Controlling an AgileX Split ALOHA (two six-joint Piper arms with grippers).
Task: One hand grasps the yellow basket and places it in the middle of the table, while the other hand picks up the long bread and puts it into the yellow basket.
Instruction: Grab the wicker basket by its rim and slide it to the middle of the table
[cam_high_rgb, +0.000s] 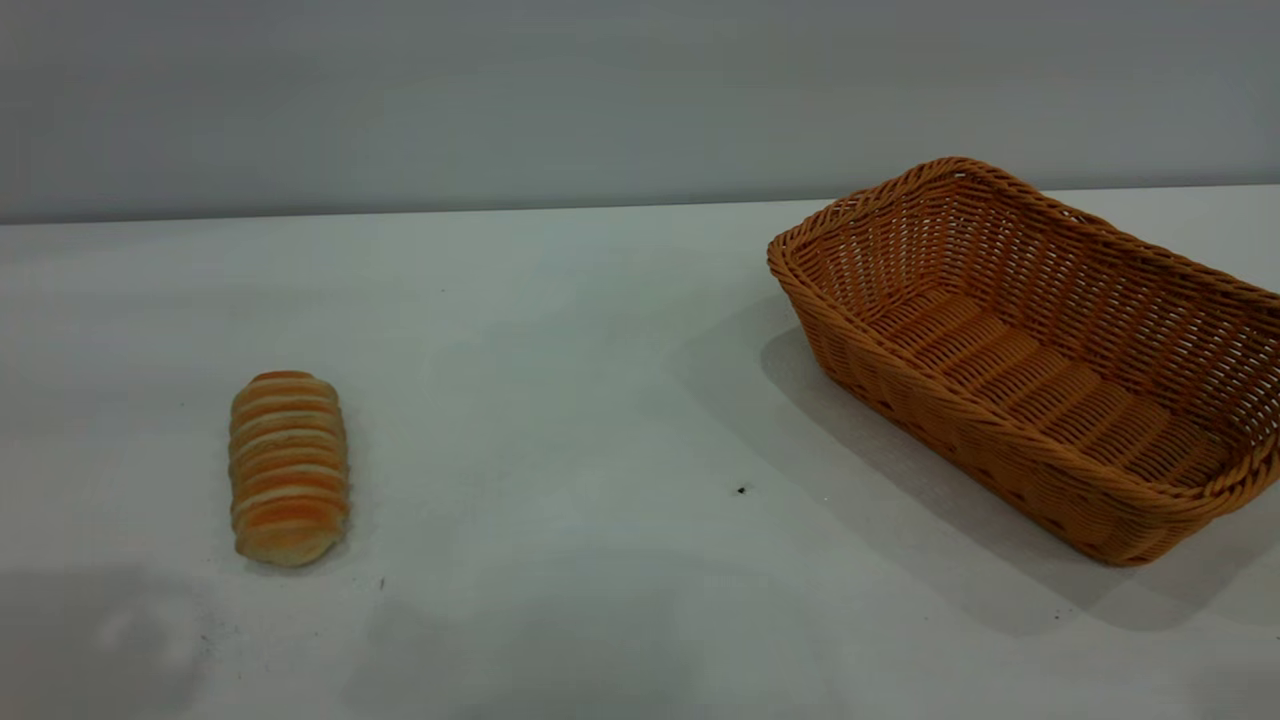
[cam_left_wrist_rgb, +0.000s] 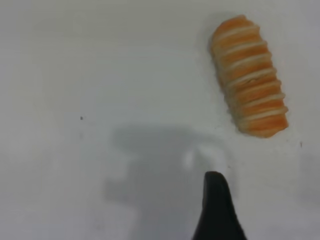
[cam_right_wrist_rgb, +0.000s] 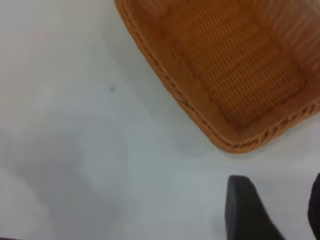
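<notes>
The right tool (cam_right_wrist_rgb: 272, 210) is hanging over bare desk (cam_high_rgb: 560, 330) with its fingers spread, just short of the yellow basket (cam_right_wrist_rgb: 235, 65)'s braided rim. The left tool (cam_left_wrist_rgb: 216, 210) is hovering near the long bread (cam_left_wrist_rgb: 249, 76); its fingers are open. A plain grey wall (cam_high_rgb: 500, 100) is backing the white matte desk.

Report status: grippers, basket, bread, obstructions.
Left gripper above table, short of long bread. Right gripper open near yellow basket, empty, far right. Nothing between them.
</notes>
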